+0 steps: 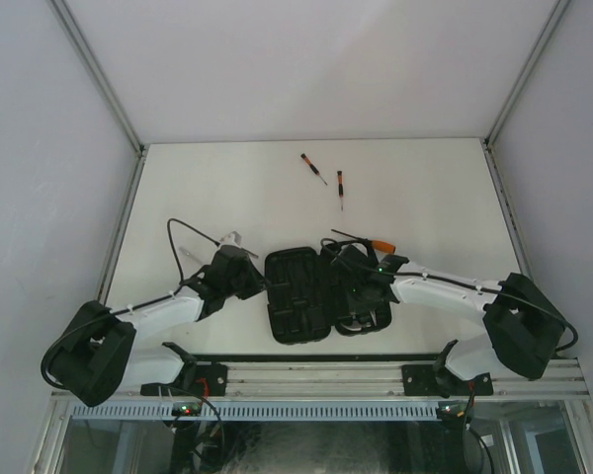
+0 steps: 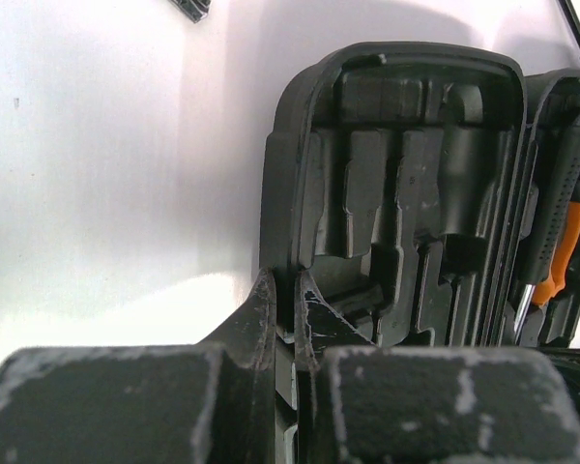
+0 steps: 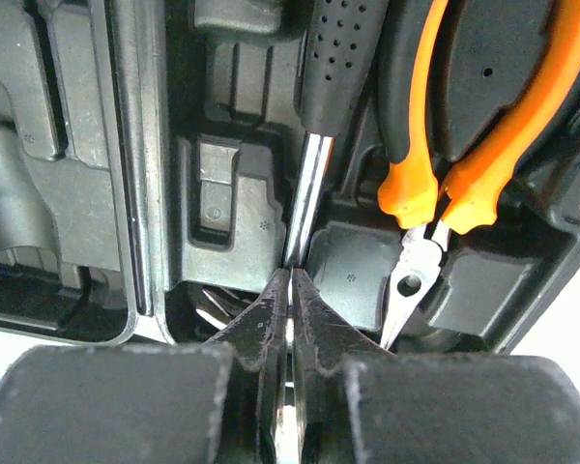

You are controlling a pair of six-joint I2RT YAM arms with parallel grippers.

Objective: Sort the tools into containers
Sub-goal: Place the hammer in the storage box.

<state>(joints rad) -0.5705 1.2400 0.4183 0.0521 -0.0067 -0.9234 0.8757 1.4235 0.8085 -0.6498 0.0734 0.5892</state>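
White table (image 1: 425, 197): open case (image 1: 298, 296) is set centred between arms. Its left wall is pinched by left gripper (image 2: 286, 290), likely to steady it. Hammer (image 3: 304, 193) shaft is pressed by closed right gripper (image 3: 290, 288), handle laid in slot beside pliers (image 3: 413, 186). Two screwdrivers (image 1: 313, 168) are left far back.

You get even, diffuse light from overhead in the top view. The white table (image 1: 227, 188) reads bright, close to washed out, and the arms throw only soft shadows. In your left wrist view the table blows out to glare on the left, while the inside of the tool case (image 2: 406, 193) stays dim yet readable. In the right wrist view the hammer (image 3: 309, 174) shaft carries a bright streak. Both wrist views blur along the bottom edge.
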